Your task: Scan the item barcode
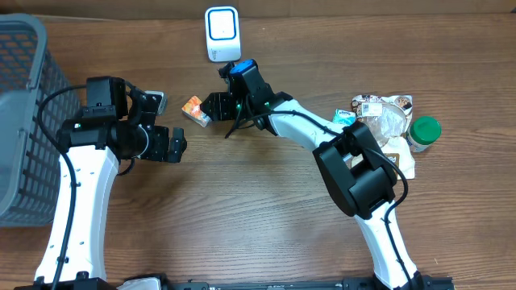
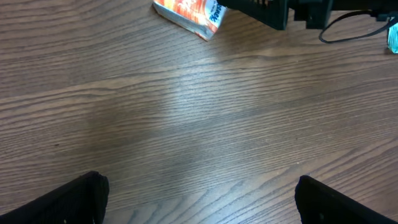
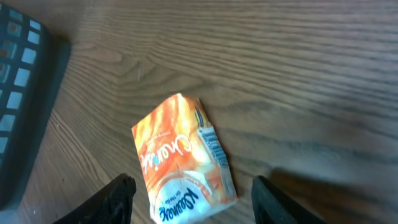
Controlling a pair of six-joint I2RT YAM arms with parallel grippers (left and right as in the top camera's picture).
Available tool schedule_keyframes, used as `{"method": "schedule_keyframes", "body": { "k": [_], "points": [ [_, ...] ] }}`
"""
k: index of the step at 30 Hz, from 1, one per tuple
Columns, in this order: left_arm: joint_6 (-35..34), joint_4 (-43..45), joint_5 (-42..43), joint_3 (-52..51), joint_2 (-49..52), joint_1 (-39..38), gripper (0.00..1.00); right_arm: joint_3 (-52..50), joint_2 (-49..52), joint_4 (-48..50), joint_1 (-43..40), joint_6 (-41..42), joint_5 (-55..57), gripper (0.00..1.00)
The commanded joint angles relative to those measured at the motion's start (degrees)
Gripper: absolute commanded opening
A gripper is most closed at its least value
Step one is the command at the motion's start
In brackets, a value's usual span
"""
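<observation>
Basket (image 1: pixel 22 97) at left, orange packet (image 1: pixel 196 110) on table (image 1: pixel 242 209), outside it

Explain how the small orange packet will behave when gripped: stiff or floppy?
The orange packet looks creased and glossy, so probably soft, light, perhaps slippery. Lying flat on the table, it should slide, not roll.

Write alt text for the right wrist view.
An orange packet lies flat on a wooden table, between the open fingertips of the right gripper and not yet gripped. A dark gridded object fills the left edge.
</observation>
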Motion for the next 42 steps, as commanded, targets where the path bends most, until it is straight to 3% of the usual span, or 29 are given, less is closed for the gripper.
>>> {"method": "schedule_keyframes", "body": {
  "k": [1, 5, 13, 15, 17, 24, 31, 36, 37, 38, 39, 42],
  "points": [
    [1.25, 0.07, 0.24, 0.26, -0.02, 0.09, 1.0, -0.13, 2.19, 1.62, 1.33, 0.2, 1.79, 0.53],
    [1.25, 0.07, 0.26, 0.26, -0.02, 0.09, 1.0, -0.13, 2.58, 2.47, 1.53, 0.22, 3.61, 0.31],
    [1.25, 0.04, 0.24, 0.26, -0.02, 0.09, 1.0, -0.13, 2.93, 1.57, 2.8, 0.17, 5.38, 0.28],
    [1.25, 0.07, 0.24, 0.26, -0.02, 0.09, 0.99, -0.13, 2.93, 0.87, 2.89, 0.17, 5.88, 0.2],
    [1.25, 0.07, 0.24, 0.26, -0.02, 0.09, 1.0, -0.13, 2.91, -0.55, 2.89, 0.2, 5.68, 0.04],
    [1.25, 0.07, 0.26, 0.26, -0.02, 0.09, 0.99, 0.48, 0.96, -8.98, 2.23, 0.17, 5.29, 0.04],
    [1.25, 0.07, 0.24, 0.26, -0.02, 0.09, 1.0, 3.65, -6.36, -31.39, -0.61, -0.74, 11.74, 0.04],
    [1.25, 0.07, 0.24, 0.26, -0.02, 0.09, 1.0, 3.72, -9.33, -44.13, -1.95, -7.69, 18.05, 0.04],
    [1.25, 0.04, 0.24, 0.26, -0.02, 0.09, 0.99, 3.74, -9.6, -46.84, -2.29, -9.18, 19.56, 0.16],
    [1.25, 0.07, 0.24, 0.26, -0.02, 0.09, 0.99, 3.85, -9.62, -48.37, -2.54, -9.94, 19.96, 0.38],
    [1.25, 0.04, 0.26, 0.26, -0.02, 0.09, 1.0, 4.13, -9.62, -49.55, -2.78, -10.03, 19.98, 0.45],
    [1.25, 0.07, 0.24, 0.26, -0.02, 0.09, 1.0, 5.73, -9.92, -51.6, -3.02, -9.99, 17.31, 0.48]
  ]
}}
